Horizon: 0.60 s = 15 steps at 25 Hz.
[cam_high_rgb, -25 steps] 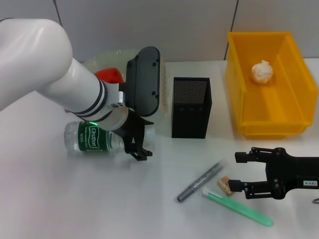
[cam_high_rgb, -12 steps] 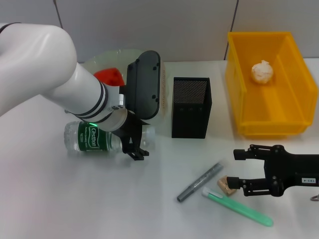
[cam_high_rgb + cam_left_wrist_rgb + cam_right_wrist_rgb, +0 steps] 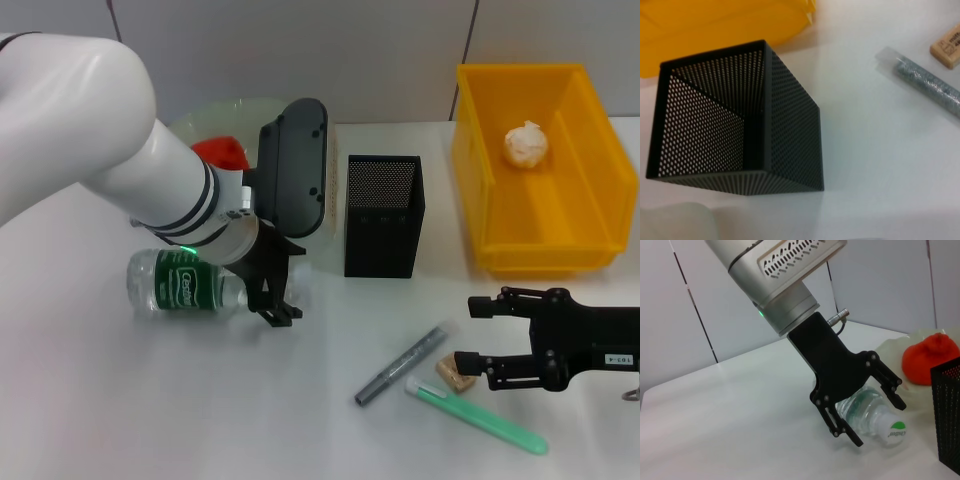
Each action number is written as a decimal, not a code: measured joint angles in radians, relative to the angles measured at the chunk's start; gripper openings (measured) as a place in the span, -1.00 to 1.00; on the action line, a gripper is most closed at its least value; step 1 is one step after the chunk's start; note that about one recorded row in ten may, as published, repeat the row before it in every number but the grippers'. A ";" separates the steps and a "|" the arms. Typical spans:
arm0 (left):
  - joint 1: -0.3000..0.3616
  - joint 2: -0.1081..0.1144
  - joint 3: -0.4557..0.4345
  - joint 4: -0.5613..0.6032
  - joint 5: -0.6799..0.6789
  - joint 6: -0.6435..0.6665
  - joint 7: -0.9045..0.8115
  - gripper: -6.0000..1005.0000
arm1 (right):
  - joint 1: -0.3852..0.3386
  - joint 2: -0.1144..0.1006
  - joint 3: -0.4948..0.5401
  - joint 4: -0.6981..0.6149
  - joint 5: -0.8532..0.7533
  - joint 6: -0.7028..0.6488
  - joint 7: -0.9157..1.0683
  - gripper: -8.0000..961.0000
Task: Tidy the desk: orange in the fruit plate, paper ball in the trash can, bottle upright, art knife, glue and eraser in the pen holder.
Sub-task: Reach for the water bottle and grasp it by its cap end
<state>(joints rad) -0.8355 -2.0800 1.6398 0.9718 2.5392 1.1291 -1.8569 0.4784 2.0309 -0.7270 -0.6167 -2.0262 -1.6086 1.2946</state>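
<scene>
Right wrist view shows the left gripper [image 3: 874,412] with fingers wide around the clear plastic bottle [image 3: 867,412] (lying down); the right gripper [image 3: 472,333] waits open near the eraser [image 3: 452,373].

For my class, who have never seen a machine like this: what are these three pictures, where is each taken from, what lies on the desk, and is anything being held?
This is a robot with two arms, each ending in a grasping tool. The wide picture comes from a camera on its head; the other two come from cameras on its wrists.

On the white desk the left tool stands open around the neck of a clear bottle lying on its side; the right wrist picture shows this too. It has not closed on it. The right tool is open near a small eraser, holding nothing.

Beside the eraser lie a grey glue stick and a green art knife. Behind them stands a black mesh pen holder, empty in the left wrist picture. The paper ball is in the yellow bin, and the orange is on the plate.
</scene>
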 joint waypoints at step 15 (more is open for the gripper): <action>-0.005 0.000 0.047 -0.039 0.003 -0.060 -0.003 0.54 | 0.001 0.003 0.009 0.000 0.000 0.001 -0.002 0.71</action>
<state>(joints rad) -0.8403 -2.0800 1.6869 0.9329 2.5422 1.0689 -1.8598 0.4790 2.0335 -0.7180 -0.6162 -2.0263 -1.6075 1.2921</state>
